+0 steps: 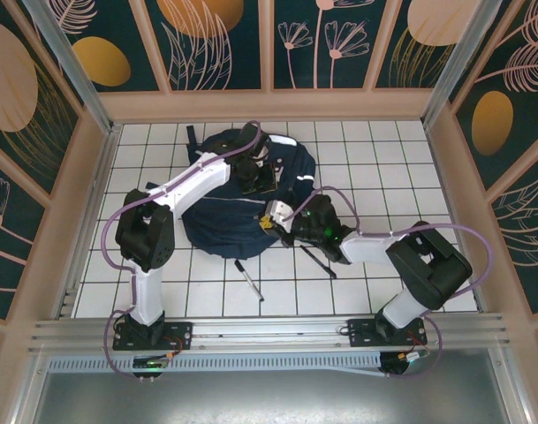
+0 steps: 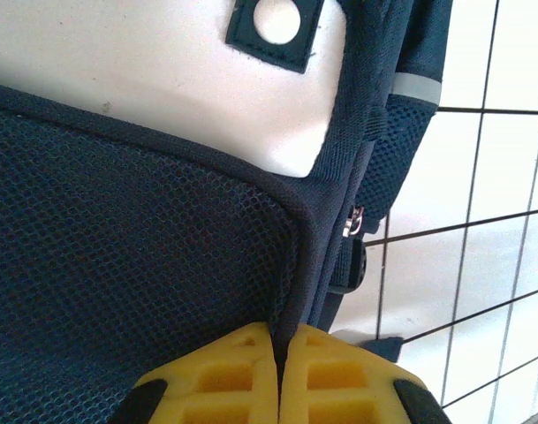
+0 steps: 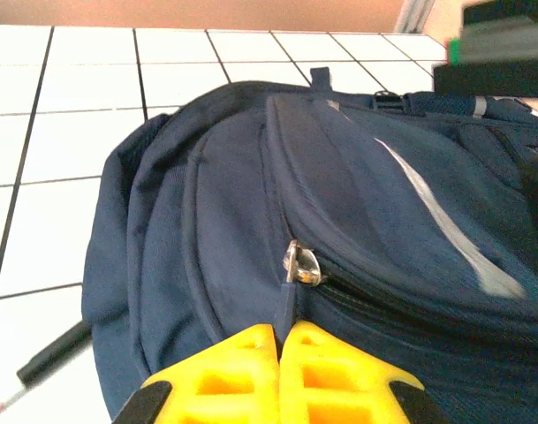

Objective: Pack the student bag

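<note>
The student bag [image 3: 233, 221] is matt navy woven cloth with a coarse open mesh panel [image 2: 118, 247], a smooth white patch [image 2: 162, 79] and a shiny metal zip pull [image 3: 301, 263], while the worktop [image 3: 74, 132] is smooth white tile.

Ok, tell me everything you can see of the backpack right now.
The backpack is large, navy fabric, lying mid-table on the white tiled table. It has a mesh panel, a white patch, a light stripe and a metal zip slider. The left gripper is shut on the panel's piped edge; the right gripper pinches the zip's fabric tab.
</note>
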Controlling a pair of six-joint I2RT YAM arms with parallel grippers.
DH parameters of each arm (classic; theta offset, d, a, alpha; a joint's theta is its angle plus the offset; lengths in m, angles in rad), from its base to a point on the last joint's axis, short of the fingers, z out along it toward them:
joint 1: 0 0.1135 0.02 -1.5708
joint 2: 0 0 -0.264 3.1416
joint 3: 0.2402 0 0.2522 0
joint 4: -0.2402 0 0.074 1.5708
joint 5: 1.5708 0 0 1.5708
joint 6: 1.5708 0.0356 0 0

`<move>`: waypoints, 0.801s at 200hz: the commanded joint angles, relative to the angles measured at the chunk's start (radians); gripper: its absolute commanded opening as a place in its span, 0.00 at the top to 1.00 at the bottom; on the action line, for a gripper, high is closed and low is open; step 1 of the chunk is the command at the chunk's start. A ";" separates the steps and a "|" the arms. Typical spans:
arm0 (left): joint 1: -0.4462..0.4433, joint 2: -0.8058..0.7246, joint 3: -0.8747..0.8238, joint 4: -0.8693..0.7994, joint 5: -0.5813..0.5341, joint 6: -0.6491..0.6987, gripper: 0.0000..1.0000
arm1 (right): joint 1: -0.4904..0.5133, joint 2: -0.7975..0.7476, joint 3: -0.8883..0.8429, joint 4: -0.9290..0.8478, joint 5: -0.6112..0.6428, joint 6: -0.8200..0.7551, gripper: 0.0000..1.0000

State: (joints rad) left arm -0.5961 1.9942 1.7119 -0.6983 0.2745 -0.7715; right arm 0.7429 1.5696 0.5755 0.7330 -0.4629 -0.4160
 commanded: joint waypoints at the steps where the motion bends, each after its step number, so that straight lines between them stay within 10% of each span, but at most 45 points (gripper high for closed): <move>1: 0.004 0.004 0.015 0.250 0.043 -0.113 1.00 | 0.119 0.032 -0.037 0.261 0.048 0.223 1.00; 77: -0.001 0.021 0.060 0.223 0.018 0.017 1.00 | 0.227 0.019 -0.275 0.773 0.261 0.523 0.66; 160: 0.029 -0.224 -0.160 0.245 -0.025 0.284 0.79 | -0.033 -0.334 -0.011 -0.377 -0.021 -0.268 0.53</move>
State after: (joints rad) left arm -0.5793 1.8954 1.6417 -0.4992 0.2600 -0.6155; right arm 0.7898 1.2579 0.4614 0.7952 -0.4000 -0.3382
